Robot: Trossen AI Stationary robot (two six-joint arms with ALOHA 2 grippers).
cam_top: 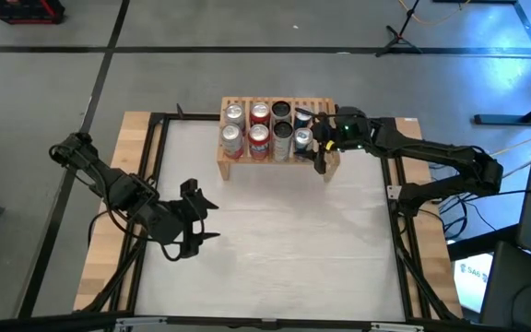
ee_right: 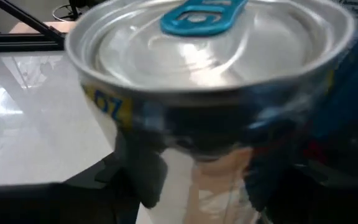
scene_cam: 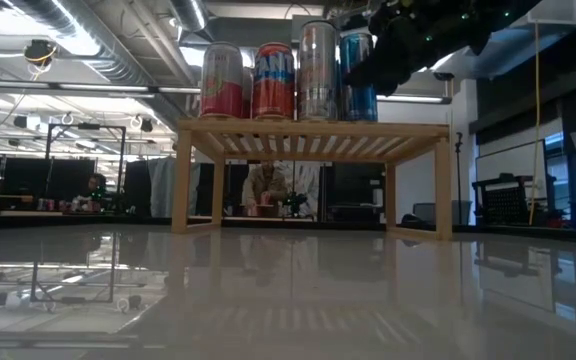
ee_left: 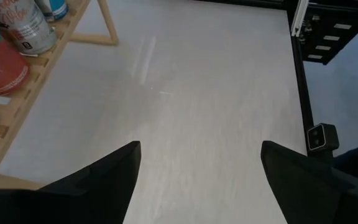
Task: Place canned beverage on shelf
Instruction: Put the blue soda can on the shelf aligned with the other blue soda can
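The blue-tabbed can stands at the shelf's right end, front row, the right gripper opening around it; "OZ" reads on its side. Cans crowd the slats. Left gripper hangs released over the bench's bare front-left.

We see the white tabletop, glossy enough to mirror the ceiling lights, bordered by a black frame with pale wood edges showing outside it. Around it lies grey floor crossed by dark lines. Beyond the table (in the low view) someone appears to sit at a desk, though we cannot be sure.
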